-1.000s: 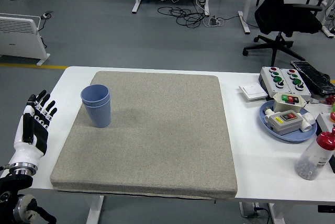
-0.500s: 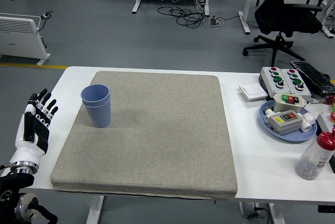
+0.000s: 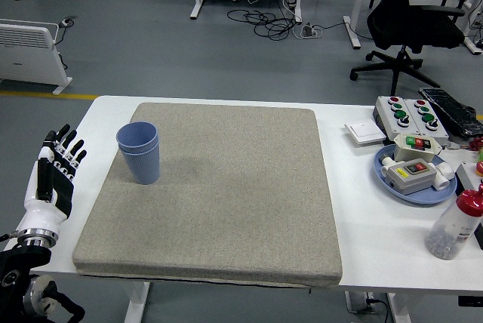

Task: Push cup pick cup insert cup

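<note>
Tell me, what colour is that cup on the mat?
The cup is light blue, seen in the head view.

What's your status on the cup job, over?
Left hand at table's left edge, fingers open, empty. Right hand out of view. Blue cup upright on grey mat, looks already nested. Nothing between hand and cup.

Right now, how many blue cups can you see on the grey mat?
2, as far as the rims show: the blue cups stand nested, one inside the other, at the grey mat's far-left part. More could be hidden inside.
</note>
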Controlling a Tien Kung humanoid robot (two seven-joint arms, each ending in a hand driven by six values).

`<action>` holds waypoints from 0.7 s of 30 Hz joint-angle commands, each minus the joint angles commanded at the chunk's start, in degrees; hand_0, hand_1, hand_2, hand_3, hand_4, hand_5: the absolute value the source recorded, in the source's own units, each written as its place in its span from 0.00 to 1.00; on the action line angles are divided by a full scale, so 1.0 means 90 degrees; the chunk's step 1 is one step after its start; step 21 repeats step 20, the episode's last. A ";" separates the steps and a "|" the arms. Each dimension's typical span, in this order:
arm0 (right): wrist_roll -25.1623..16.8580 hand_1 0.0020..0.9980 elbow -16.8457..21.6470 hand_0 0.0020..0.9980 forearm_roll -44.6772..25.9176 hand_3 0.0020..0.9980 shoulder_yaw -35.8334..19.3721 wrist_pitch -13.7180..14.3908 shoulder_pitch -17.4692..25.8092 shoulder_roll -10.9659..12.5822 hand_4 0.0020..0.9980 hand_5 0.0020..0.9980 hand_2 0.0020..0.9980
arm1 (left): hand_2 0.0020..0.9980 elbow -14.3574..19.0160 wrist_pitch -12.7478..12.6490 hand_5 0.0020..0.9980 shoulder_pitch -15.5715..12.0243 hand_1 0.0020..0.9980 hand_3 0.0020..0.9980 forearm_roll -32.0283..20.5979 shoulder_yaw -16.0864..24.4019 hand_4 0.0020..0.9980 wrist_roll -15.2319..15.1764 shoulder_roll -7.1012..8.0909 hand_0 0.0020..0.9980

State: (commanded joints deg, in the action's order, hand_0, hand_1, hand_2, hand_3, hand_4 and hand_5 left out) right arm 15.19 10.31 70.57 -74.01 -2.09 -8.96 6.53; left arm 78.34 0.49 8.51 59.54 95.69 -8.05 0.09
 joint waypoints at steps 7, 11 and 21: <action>0.0004 0.66 0.0000 0.73 0.0009 0.58 0.0004 -0.0001 -0.0011 0.0004 0.11 0.55 0.67 | 0.99 -0.0007 0.0000 1.00 -0.0007 0.94 0.94 0.0000 0.0048 0.60 0.0008 -0.0003 0.94; 0.0003 0.66 0.0000 0.73 0.0016 0.58 0.0005 -0.0002 -0.0013 0.0006 0.11 0.55 0.67 | 0.99 -0.0010 0.0002 1.00 -0.0005 0.94 0.94 0.0002 0.0052 0.60 0.0013 -0.0007 0.94; -0.0005 0.66 0.0000 0.73 0.0015 0.58 -0.0004 0.0005 -0.0032 -0.0001 0.11 0.55 0.67 | 0.99 -0.0022 0.0003 1.00 0.0008 0.94 0.94 0.0011 0.0059 0.60 0.0011 -0.0010 0.94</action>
